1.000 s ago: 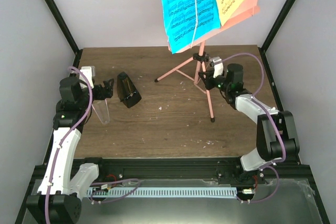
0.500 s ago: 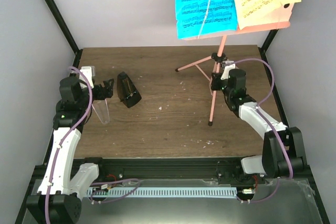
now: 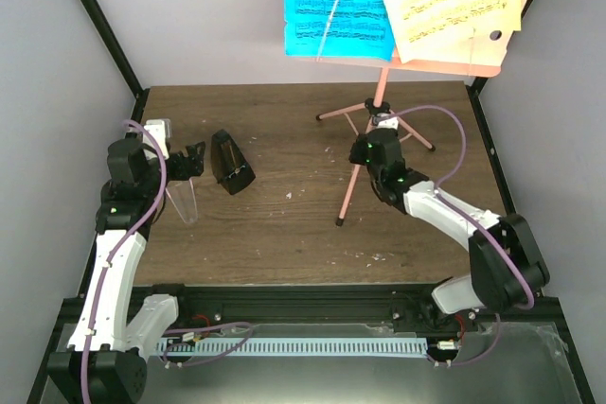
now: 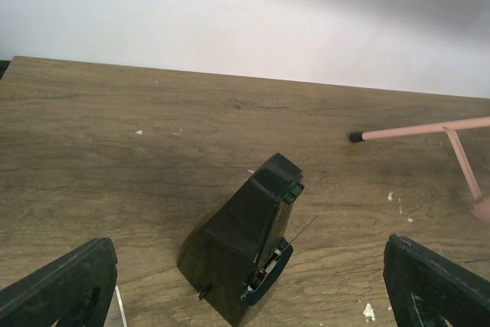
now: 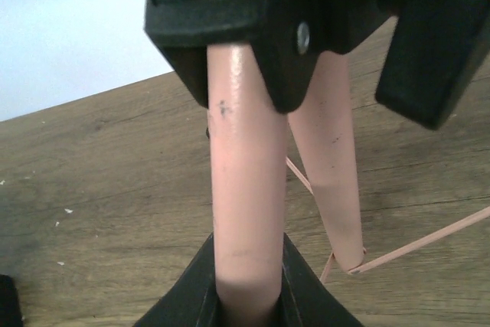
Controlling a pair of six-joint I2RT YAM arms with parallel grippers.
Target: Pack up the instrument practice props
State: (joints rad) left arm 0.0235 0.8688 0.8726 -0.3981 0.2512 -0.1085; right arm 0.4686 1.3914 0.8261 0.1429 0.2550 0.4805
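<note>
Near edge: open wood across the table.
Left side: metronome, maybe a clear tube beside it.
Far right: music stand legs spread.

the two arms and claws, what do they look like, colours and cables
The left arm and right arm have white shells, black joints, a looping purple cable and small green lights. The left claw and right claw are black and blocky.

Metronome on desk, far left; music stand far right, well apart, w/ sheet pages side by side on it.
</note>
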